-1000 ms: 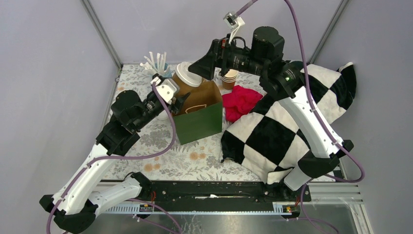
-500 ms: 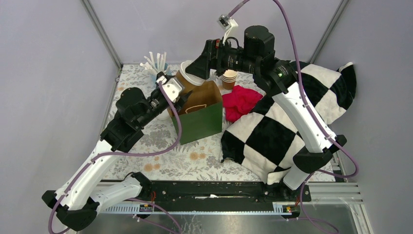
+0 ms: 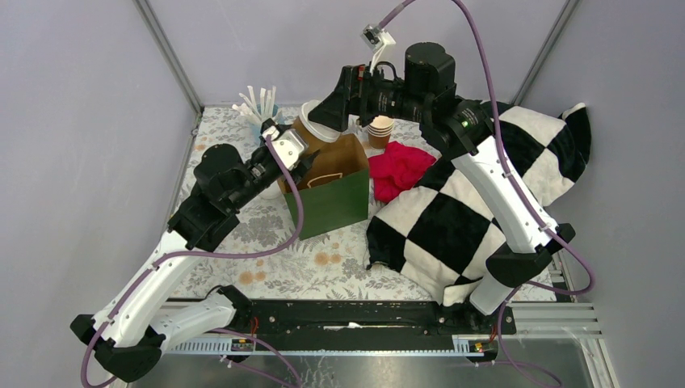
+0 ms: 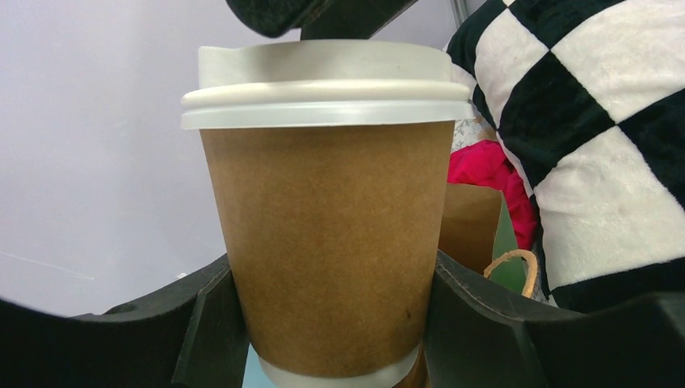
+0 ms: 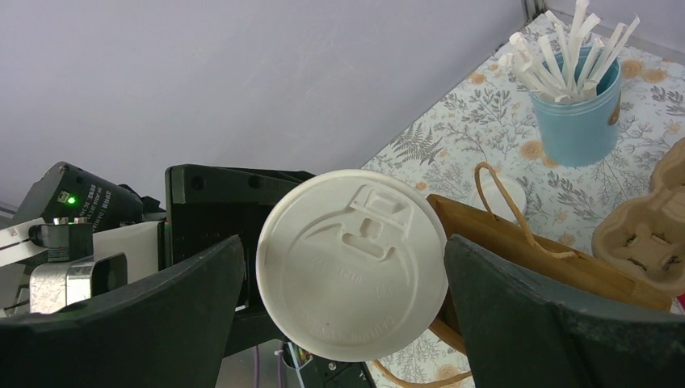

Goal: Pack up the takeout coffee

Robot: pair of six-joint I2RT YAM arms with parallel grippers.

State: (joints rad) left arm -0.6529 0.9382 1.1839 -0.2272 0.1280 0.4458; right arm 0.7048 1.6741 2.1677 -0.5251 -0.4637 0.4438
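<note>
Hovering coffee at bag: your left gripper [image 4: 333,327] clamped on brown wall of takeout coffee [image 4: 331,234], cup tilted, raised at far-left edge of open paper bag [image 3: 331,194], not yet inside. Your right gripper [image 5: 351,303] spread wide, fingers straddling white lid [image 5: 351,271] with gaps both sides, gripping nothing. If right takes over, close squarely and gently; lid likely pops under a hard squeeze. Release left only once right grip is firm. Lower straight through mouth, clear of rope handle [image 5: 494,187].

Brown cup [image 4: 331,242], white lid [image 5: 353,263], green bag [image 3: 331,206], black-and-white chequered cushion [image 3: 452,218], pink cloth [image 3: 400,168], blue pot [image 5: 577,125], floral tablecloth [image 3: 323,263].
</note>
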